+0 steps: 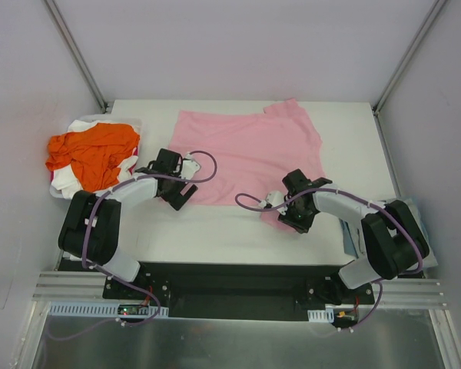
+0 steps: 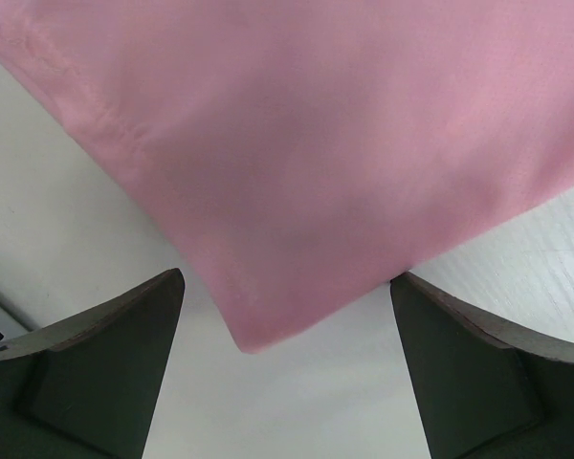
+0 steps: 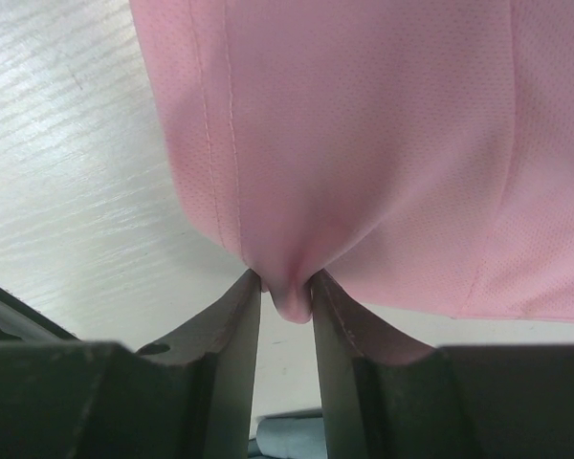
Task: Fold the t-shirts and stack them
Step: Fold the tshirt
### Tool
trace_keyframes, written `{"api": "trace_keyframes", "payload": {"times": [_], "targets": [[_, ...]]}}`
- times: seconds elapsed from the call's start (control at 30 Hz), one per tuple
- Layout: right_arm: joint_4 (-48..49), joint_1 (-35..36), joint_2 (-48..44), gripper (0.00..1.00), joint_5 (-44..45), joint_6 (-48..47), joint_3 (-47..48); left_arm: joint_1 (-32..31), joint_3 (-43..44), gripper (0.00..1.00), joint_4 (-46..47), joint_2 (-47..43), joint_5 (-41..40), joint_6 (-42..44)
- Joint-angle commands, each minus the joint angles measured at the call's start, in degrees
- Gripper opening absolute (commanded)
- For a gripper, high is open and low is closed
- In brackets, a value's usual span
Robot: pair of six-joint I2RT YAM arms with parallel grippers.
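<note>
You: right end effector pinching the near edge of the pink t-shirt | left end effector spread wide over its near-left corner | shirt lies flat mid-bench

Seen from above, the left arm folds at the elbow and sends its forearm toward 2 o'clock. The left gripper is spread wide, its fingers well apart. The right arm mirrors it, forearm toward 10 o'clock, with the right gripper pinched tight on a fold of the light pink t-shirt.
</note>
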Motion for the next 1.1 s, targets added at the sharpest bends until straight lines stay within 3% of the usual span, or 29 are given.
{"api": "trace_keyframes", "payload": {"times": [0.0,0.5,0.6,0.8,0.97,1.0,1.07], "targets": [[-1.3,-0.5,-1.3,0.31,-0.8,-0.3,0.2,1.9,2.8,0.90,-2.5,1.4,4.7,1.3],[-2.1,-0.6,-0.7,0.31,-1.0,-0.3,1.8,3.0,2.2,0.89,-6.3,1.9,11.1,-0.2],[-2.6,-0.5,-1.0,0.31,-0.9,-0.3,1.9,3.1,2.4,0.82,-6.8,2.2,11.6,0.0],[-3.0,-0.5,-2.0,0.31,-1.0,-0.1,1.7,4.2,4.3,0.81,-7.7,4.8,12.5,-0.4],[-3.4,-0.6,-2.9,0.31,-1.0,-0.1,1.5,4.4,5.8,0.72,-8.6,5.8,12.4,-0.7],[-3.5,-0.5,-3.0,0.31,-1.1,-0.1,1.6,4.5,6.1,0.61,-8.8,6.1,12.0,-0.7],[-3.7,-0.6,-3.2,0.31,-1.3,0.0,1.9,4.5,6.3,0.53,-9.0,6.3,11.4,-0.7]]}}
